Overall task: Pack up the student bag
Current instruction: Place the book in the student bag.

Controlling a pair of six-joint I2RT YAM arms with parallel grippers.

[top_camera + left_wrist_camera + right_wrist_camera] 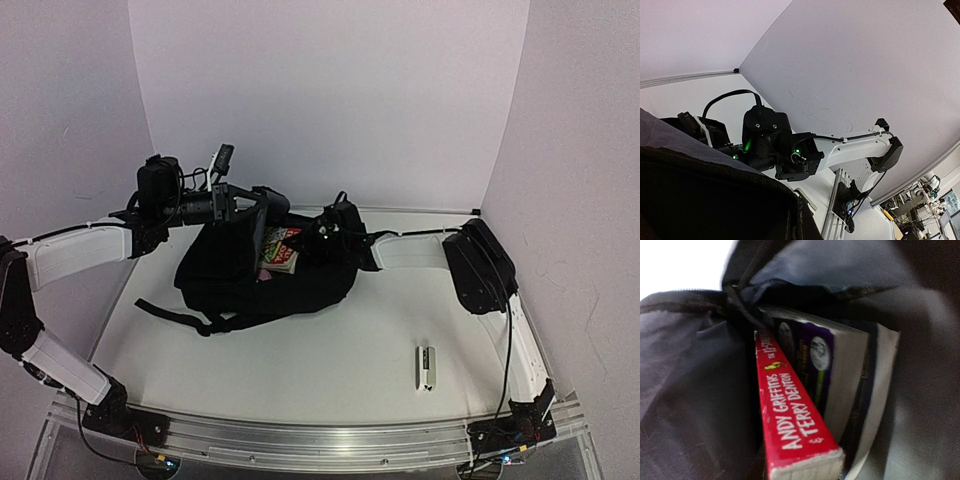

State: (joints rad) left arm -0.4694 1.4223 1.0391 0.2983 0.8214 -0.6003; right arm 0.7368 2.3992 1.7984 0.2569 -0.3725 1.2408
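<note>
The student bag [235,285], a big black backpack, lies in the middle of the table with its straps towards the front left. My left gripper [262,212] is shut on the bag's upper rim and holds the opening lifted; black fabric [700,200] fills the bottom of the left wrist view and hides the fingers. Books [280,252] stand in the opening. My right gripper [322,231] is at the mouth, right by them. The right wrist view shows a red-spined book [795,415] beside a purple one [812,357] against the grey lining [685,365]; its fingers are hidden.
A small white object [427,366] lies on the table at the front right. White walls close in the back and both sides. The right arm [850,147] reaches in from the right to the bag.
</note>
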